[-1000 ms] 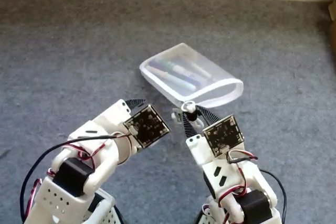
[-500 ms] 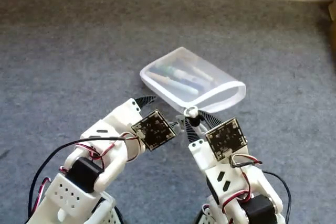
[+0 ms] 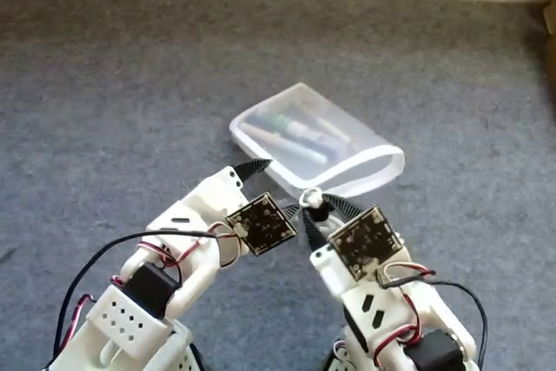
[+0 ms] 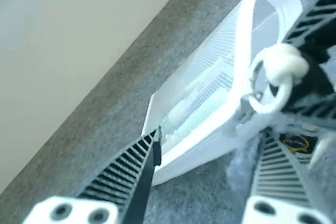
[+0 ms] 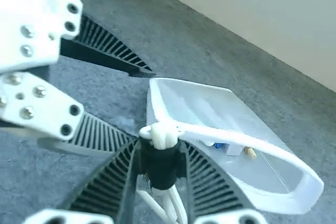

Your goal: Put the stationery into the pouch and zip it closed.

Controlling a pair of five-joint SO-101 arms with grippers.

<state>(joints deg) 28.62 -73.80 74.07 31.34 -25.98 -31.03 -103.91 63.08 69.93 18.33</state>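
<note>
The pouch (image 3: 334,132) lies flat on the grey worktop (image 3: 122,84), near the middle. Its long axis runs from the far left to the near right. Its mouth gapes at the near-right end, the white zip band (image 5: 247,142) standing in an open loop. Pens (image 3: 291,138) lie inside, roughly along that same axis.

Both arms come in from the near edge and converge on the pouch's near corner. The right arm (image 3: 391,323) leans forward and a little leftward. The right jaws are closed tight on the zip pull (image 5: 160,136) — a white cord loop on a dark tab — at the corner end of the band.

The left arm (image 3: 178,241) slants in toward the right, beside its partner. The left jaws are spread wide and grip nothing — one tip rests by the pouch's long near side, the other sits just beside the zip pull.
</note>
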